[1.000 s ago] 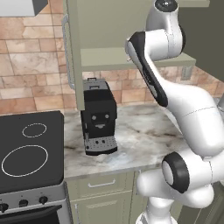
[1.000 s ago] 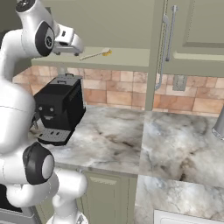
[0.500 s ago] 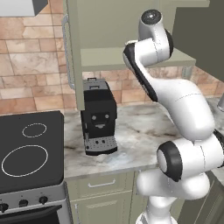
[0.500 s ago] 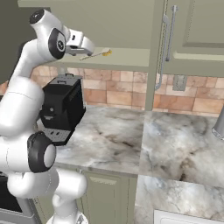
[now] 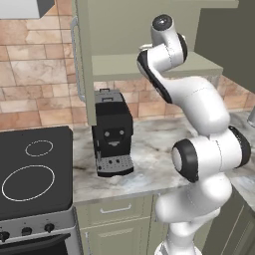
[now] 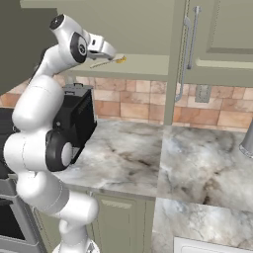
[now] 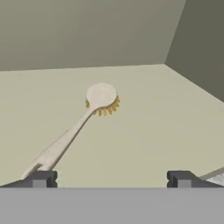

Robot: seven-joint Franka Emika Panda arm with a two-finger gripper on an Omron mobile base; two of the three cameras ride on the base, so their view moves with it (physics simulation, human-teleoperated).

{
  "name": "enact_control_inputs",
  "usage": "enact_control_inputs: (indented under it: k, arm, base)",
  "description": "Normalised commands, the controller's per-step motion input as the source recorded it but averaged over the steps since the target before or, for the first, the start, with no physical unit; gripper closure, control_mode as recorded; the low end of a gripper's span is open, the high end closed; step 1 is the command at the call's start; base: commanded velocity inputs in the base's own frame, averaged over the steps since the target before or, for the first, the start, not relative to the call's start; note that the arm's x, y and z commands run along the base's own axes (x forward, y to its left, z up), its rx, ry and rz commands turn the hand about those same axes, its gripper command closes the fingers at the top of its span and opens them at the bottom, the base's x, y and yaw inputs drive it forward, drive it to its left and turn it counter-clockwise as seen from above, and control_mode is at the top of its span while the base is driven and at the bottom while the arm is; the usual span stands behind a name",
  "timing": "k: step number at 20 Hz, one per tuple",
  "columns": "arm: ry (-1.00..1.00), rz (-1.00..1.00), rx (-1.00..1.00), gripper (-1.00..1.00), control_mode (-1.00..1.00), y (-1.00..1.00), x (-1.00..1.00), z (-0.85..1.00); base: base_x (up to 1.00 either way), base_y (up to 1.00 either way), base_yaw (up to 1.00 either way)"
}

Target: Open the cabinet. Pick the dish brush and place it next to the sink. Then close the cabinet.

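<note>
The cabinet (image 6: pixel 148 24) stands open, with its left door (image 5: pixel 82 64) and right door (image 6: pixel 176 54) swung out edge-on. On its bare shelf (image 7: pixel 166 122) lies the dish brush (image 7: pixel 83 120): a pale handle with a round head and yellow bristles, also seen as the dish brush (image 6: pixel 112 61). My gripper (image 6: pixel 107 51) is inside the cabinet just above the shelf, open and holding nothing. In the hand view the gripper (image 7: pixel 111 179) points along the shelf. The brush handle's end lies close to the left fingertip (image 7: pixel 41 178), and the head points away. A white rim (image 6: pixel 207 244) may be the sink.
Under the cabinet, a black coffee machine (image 5: pixel 113 134) stands on the marble counter (image 6: pixel 188 163). A black stove top (image 5: pixel 30 169) lies to its left. At the right a neighbouring cabinet door (image 6: pixel 222 29) is closed, and a metal object (image 6: pixel 247 141) shows at the edge.
The arm has folded its upper part in and carried the hand from in front of the cabinet into it, down close to the brush. The jaws stayed open.
</note>
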Motion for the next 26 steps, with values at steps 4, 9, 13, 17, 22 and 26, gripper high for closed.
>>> enact_control_inputs:
  k: [4, 9, 13, 17, 22, 26]
  arm:
    - [-0.04, 0.0, 0.01, -1.0, -1.0, -0.02, 0.63, -0.02]
    - [0.0, 0.0, 0.02, -1.0, -1.0, -0.03, 0.42, -0.12]
    - [0.0, 0.0, 0.03, -1.0, -1.0, -0.04, 0.44, -0.16]
    - [0.0, 0.0, 0.02, -1.0, -1.0, -0.03, 0.47, -0.1]
    - [0.0, 0.0, 0.03, -1.0, -1.0, -0.04, 0.4, -0.1]
    - [0.0, 0.0, 0.07, -1.0, -1.0, -0.01, 0.31, 0.0]
  base:
    - [0.0, 0.0, 0.0]
    - [0.0, 0.0, 0.0]
    - [0.0, 0.0, 0.0]
    - [0.0, 0.0, 0.0]
    - [0.0, 0.0, 0.0]
    - [0.0, 0.0, 0.0]
